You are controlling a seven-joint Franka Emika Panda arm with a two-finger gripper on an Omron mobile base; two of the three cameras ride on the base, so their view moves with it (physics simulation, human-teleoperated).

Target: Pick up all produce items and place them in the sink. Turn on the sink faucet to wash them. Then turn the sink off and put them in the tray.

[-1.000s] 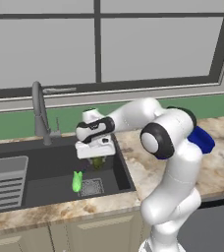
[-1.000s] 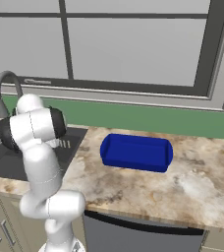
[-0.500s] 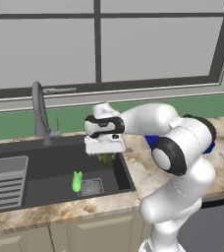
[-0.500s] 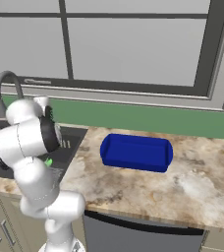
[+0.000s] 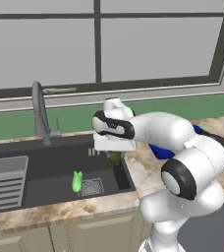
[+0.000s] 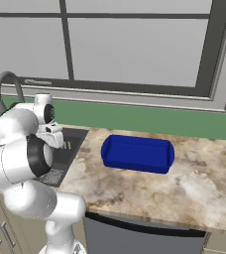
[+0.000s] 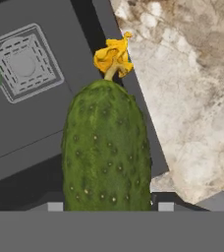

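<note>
A dark olive green produce item with a yellow flower tip [image 7: 106, 152] hangs in my gripper [image 7: 107, 206], which is shut on it. From the left base view the gripper [image 5: 115, 151] holds this vegetable [image 5: 115, 158] above the right edge of the sink [image 5: 50, 160]. The bright lime green produce item [image 5: 77, 181] lies on the sink floor beside the drain grate [image 5: 92, 187]. At the back left of the basin rises the sink faucet [image 5: 39, 110]. On the counter to the right sits the blue tray [image 6: 137, 153].
A grey ribbed rack [image 5: 3, 184] fills the sink's left end. Marbled countertop [image 7: 192, 98] runs right of the basin past the tray. A window and green wall stand close behind the faucet [image 6: 3, 87].
The hand has carried the dark green vegetable rightward, from over the basin to its right edge. The lime green vegetable has stayed put by the drain.
</note>
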